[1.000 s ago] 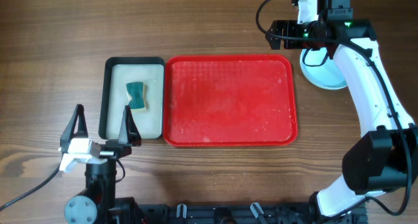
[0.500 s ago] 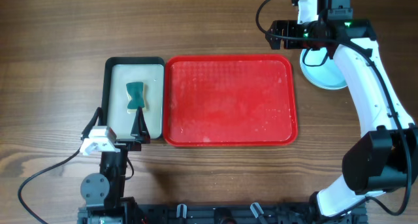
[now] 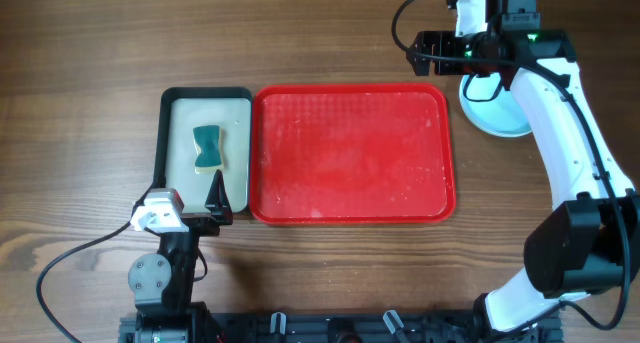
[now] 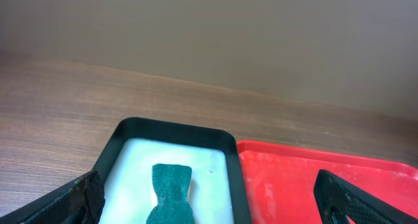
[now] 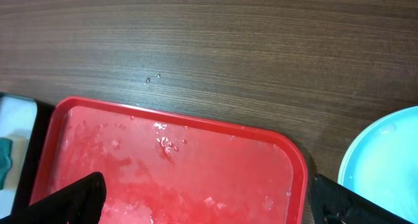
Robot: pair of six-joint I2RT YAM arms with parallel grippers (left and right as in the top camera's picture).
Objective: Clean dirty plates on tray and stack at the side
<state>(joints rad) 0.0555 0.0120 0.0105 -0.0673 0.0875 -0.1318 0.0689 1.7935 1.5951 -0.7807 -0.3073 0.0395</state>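
Note:
The red tray (image 3: 350, 208) lies mid-table with no plates on it, only wet streaks. It also shows in the right wrist view (image 5: 176, 119) and the left wrist view (image 4: 294, 152). A pale blue plate (image 3: 497, 118) lies on the wood just right of the tray's far right corner, also in the right wrist view (image 5: 385, 159). Whether other plates lie under it I cannot tell. My right gripper (image 3: 462, 68) is open and empty above the red tray's far right corner. My left gripper (image 3: 188, 205) is open and empty at the near end of the small tray (image 4: 212, 201).
A black-rimmed grey tray (image 3: 205, 93) sits against the red tray's left side and holds a teal sponge (image 3: 207, 146), both also in the left wrist view (image 4: 176, 125), (image 4: 171, 191). Bare wood table lies all around.
My left arm has moved right, toward the near end of the small grey tray. The right arm, plate and trays have not moved.

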